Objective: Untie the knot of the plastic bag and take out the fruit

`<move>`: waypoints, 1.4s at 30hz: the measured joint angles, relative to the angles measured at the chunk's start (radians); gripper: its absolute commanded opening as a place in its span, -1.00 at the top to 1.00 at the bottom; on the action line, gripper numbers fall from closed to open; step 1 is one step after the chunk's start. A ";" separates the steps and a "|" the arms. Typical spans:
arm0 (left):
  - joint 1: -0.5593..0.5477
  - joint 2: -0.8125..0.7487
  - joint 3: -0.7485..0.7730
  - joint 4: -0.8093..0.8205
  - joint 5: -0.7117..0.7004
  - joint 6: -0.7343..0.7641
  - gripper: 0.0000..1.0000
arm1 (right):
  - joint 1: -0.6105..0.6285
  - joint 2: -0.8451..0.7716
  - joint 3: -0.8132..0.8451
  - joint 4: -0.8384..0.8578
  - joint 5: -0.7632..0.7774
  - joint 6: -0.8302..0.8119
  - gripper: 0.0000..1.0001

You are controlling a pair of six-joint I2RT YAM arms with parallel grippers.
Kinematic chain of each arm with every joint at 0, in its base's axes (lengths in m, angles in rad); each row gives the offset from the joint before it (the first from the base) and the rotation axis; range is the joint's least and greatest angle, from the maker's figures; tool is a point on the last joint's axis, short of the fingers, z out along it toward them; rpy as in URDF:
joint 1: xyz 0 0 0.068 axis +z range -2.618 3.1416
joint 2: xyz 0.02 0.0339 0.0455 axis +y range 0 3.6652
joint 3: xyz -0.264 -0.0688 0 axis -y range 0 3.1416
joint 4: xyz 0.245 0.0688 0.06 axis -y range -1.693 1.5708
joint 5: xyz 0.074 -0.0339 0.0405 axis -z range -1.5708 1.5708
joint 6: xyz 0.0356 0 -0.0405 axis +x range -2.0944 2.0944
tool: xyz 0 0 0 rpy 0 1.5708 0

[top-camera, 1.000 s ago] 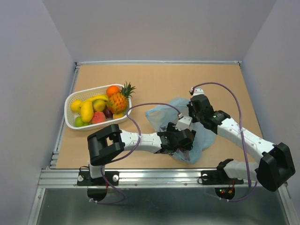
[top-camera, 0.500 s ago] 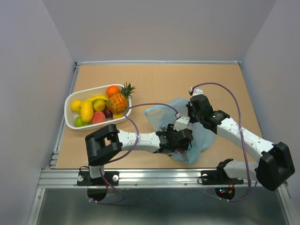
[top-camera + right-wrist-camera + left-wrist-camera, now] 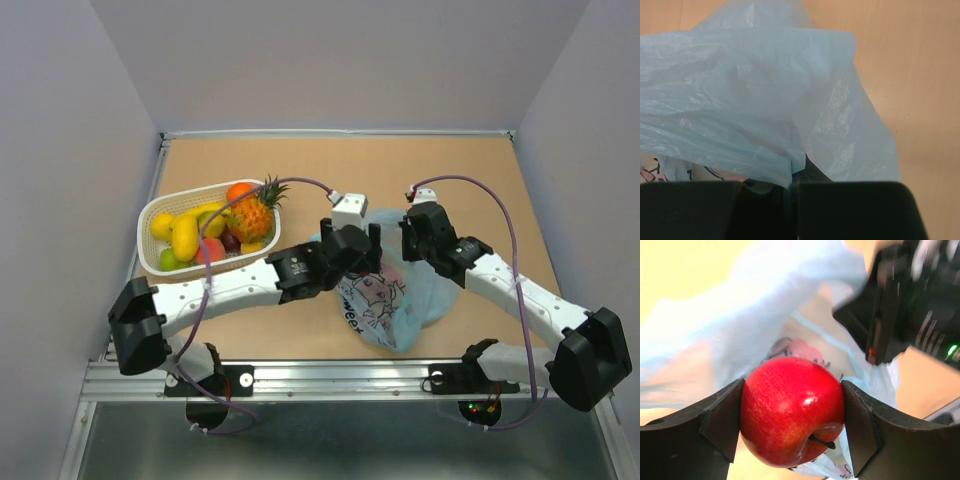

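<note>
In the left wrist view a shiny red apple, one of the fruit, sits squeezed between my left gripper's two dark fingers, above the plastic bag. From above, the left gripper hovers over the far-left part of the light-blue plastic bag, whose cartoon print faces up. My right gripper is at the bag's far-right edge. It is shut on a fold of the bag film in the right wrist view. The knot does not show in any view.
A white slotted basket stands at the left, holding a pineapple, an orange, a yellow mango and other fruit. Both arms' cables loop over the brown table. Grey walls close in the table on three sides.
My left arm has risen out of the bag's near side and swung up and left over it, its jaws now closed on the red apple. The right gripper keeps its pinch.
</note>
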 measured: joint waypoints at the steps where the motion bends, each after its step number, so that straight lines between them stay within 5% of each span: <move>1: 0.025 -0.033 0.013 -0.019 0.003 0.010 1.00 | 0.000 0.000 0.000 0.000 0.004 0.002 0.92; 7: 0.275 -0.184 0.117 -0.105 -0.008 0.069 1.00 | 0.000 0.000 0.000 0.000 0.022 0.007 0.92; 16: 0.845 -0.343 0.058 -0.187 -0.043 0.192 0.95 | 0.000 -0.023 -0.002 0.000 0.027 0.007 0.90; 32: 1.423 -0.225 -0.116 -0.119 0.038 0.285 0.85 | 0.000 -0.033 -0.002 0.000 -0.018 0.008 0.90; 38: 1.482 -0.205 -0.145 -0.091 0.081 0.281 0.49 | 0.000 -0.024 -0.002 0.000 -0.040 0.007 0.91; 42: 1.482 -0.186 -0.150 -0.078 0.108 0.279 -0.43 | 0.000 -0.024 -0.002 0.001 -0.040 0.007 0.91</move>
